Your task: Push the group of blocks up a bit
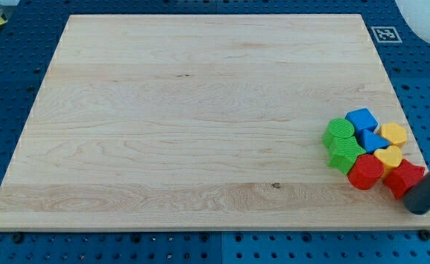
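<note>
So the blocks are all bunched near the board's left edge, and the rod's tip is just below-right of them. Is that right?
Not quite: the camera view shows the blocks bunched near the board's right edge, not left. My tip is indeed just below-right of them.

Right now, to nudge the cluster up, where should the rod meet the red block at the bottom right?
No grip here: my tip can only push. Meet the red block on its lower face, coming from the view's bottom. My tip sits just below-right of it, with the yellow blocks stacked above to carry the push.
</note>
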Motion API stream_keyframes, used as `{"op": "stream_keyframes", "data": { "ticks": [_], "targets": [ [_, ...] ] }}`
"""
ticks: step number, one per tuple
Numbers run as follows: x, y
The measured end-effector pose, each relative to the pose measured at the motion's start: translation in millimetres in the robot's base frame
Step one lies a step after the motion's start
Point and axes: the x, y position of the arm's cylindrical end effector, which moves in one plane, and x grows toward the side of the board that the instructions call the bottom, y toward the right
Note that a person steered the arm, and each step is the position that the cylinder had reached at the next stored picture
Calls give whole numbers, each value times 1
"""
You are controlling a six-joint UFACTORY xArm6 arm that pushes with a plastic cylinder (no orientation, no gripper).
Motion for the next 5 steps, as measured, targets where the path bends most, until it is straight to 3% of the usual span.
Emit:
{"op": "stream_keyframes", "data": {
  "ticks": [3,5],
  "targets": [
    [-26,22],
    [-86,15]
  ]
}}
